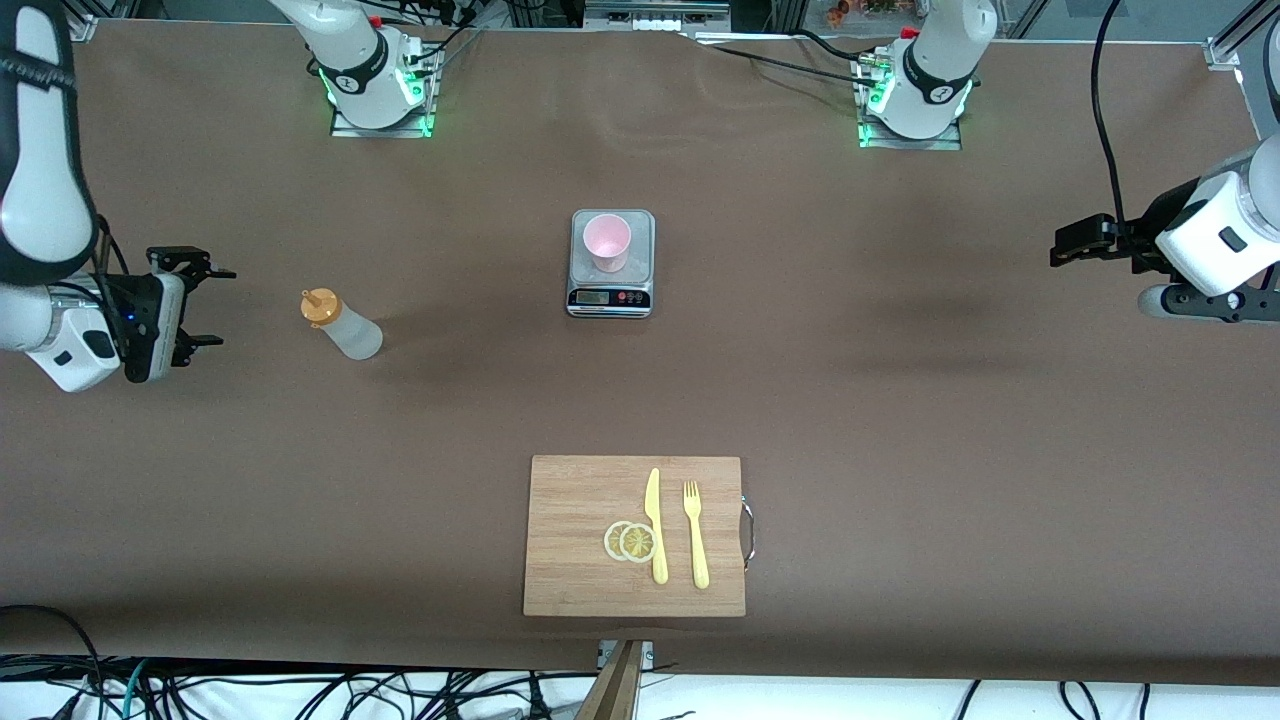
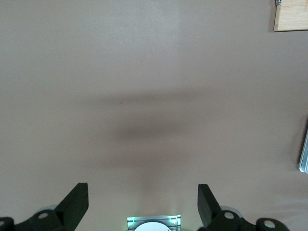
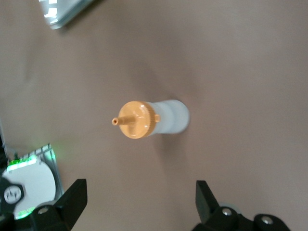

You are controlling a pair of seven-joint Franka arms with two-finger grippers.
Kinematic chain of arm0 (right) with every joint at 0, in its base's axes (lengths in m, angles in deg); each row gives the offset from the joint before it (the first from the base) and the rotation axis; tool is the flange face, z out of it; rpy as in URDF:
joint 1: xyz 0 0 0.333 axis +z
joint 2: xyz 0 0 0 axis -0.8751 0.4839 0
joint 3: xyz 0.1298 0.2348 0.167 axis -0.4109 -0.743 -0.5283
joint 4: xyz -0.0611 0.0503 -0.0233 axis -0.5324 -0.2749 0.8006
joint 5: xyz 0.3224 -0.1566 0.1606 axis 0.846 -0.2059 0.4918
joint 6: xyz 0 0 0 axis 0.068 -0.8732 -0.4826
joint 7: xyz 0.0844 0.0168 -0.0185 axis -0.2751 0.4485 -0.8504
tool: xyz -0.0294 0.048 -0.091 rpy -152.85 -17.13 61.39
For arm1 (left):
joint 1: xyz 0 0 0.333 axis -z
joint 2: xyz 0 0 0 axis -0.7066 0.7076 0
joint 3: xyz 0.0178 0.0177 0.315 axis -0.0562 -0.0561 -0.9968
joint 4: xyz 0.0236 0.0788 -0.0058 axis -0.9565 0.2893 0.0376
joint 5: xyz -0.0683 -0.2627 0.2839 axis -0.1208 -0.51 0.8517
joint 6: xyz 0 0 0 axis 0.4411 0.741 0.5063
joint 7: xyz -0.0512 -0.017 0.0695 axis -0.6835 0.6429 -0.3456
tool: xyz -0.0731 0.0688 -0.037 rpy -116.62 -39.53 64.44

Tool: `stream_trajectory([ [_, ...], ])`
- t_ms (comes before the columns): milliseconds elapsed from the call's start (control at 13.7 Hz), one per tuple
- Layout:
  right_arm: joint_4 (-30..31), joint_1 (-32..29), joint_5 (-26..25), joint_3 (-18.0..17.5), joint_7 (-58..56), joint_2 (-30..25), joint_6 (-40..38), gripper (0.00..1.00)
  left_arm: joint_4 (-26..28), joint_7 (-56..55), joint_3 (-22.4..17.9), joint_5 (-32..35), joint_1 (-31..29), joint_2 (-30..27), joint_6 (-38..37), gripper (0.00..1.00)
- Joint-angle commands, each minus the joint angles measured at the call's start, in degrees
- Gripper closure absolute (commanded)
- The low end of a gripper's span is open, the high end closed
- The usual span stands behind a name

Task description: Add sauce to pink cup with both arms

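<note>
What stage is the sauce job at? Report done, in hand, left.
Done: nothing; the pink cup sits on the scale. In hand: nothing; right gripper is open beside the standing sauce bottle, left gripper waits open. Left: grasp, carry, squeeze.

In the middle of your front view, a little above centre, the pink cup (image 1: pixel 607 241) stands on the scale (image 1: pixel 611 297). Toward the right arm's end of the table, at mid-left of the frame, the sauce (image 1: pixel 341 324) stands upright on the table (image 1: pixel 900 400), well apart from the scale. At lower centre, nearest the camera, the cutting board (image 1: pixel 570 500) carries the two lemon slices (image 1: pixel 630 541), touching the knife (image 1: pixel 655 525), with the fork (image 1: pixel 695 533) just beside it.
</note>
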Motion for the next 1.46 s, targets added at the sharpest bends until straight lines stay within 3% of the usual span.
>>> stream_trajectory([
  [0, 2.64, 2.42, -3.43, -0.07, 19.21, -4.04, 2.08, 0.00, -1.05, 0.55, -0.03, 0.51, 0.73, 0.48, -0.59, 0.00],
  [293, 2.64, 4.44, -6.68, -0.25, 49.01, -6.41, 3.39, 0.00, -1.13, 0.46, -0.03, 0.43, 0.73, 0.48, -0.59, 0.00],
  [585, 2.47, 5.85, -12.12, -0.60, 67.59, -9.22, 3.30, 0.00, -1.13, 0.37, 0.06, 0.43, 0.73, 0.48, -0.59, 0.00],
  [732, 2.03, 5.68, -11.61, -0.42, 77.36, -10.89, 3.48, 0.00, -1.13, 0.37, 0.06, 0.43, 0.82, 0.48, -0.59, 0.00],
  [1098, 1.76, 5.15, -11.96, -0.07, 77.75, -17.66, 2.61, 0.00, -0.96, -0.33, 0.06, -0.36, 0.91, 0.75, -0.68, 0.00],
  [1390, 2.55, 4.45, -9.33, 0.81, 76.79, -18.81, 2.95, 0.00, -0.96, -0.24, 0.06, -0.37, 0.91, 0.75, -0.68, 0.00],
])
